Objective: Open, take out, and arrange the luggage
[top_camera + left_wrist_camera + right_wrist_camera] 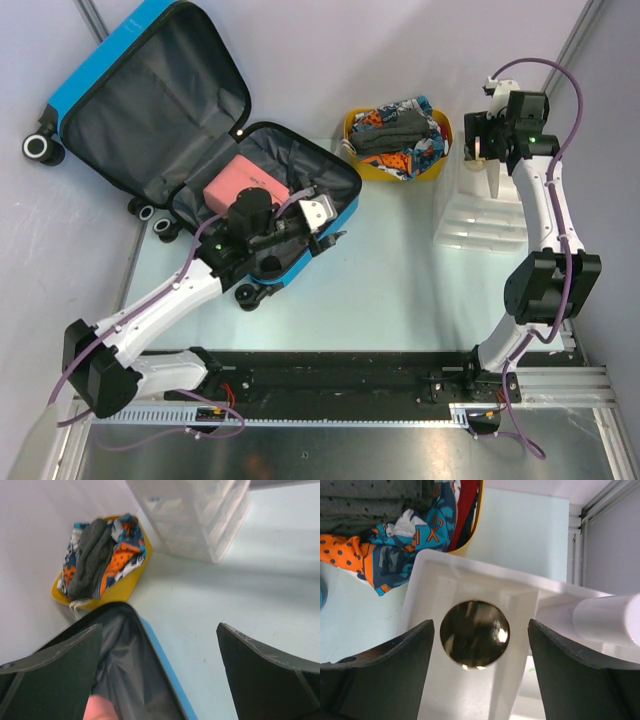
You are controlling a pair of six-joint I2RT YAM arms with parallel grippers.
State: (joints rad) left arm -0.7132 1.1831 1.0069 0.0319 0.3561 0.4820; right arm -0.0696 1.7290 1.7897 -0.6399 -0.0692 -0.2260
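Note:
The luggage (100,62), a bright-blue suitcase, lies wide open at the back left, its grey lining showing. A pink pouch (236,181) rests in its nearer half. My left gripper (318,222) hovers over that half's right rim, open, nothing between its fingers. The left wrist view shows the blue rim of the luggage (165,670), the pouch (97,710) at the bottom edge, and the left gripper (159,645) spread wide. My right gripper (483,150) is open above a white drawer unit (480,215). In its wrist view the right gripper (480,630) straddles a shiny dark round disc (475,635) without touching it.
A yellow tub (372,170) of patterned clothes stands behind the middle, between suitcase and drawer unit; it shows too as the tub (131,580) left of the drawers (200,515). A white tube (607,620) lies right of the disc. Grey walls and a metal frame enclose the table.

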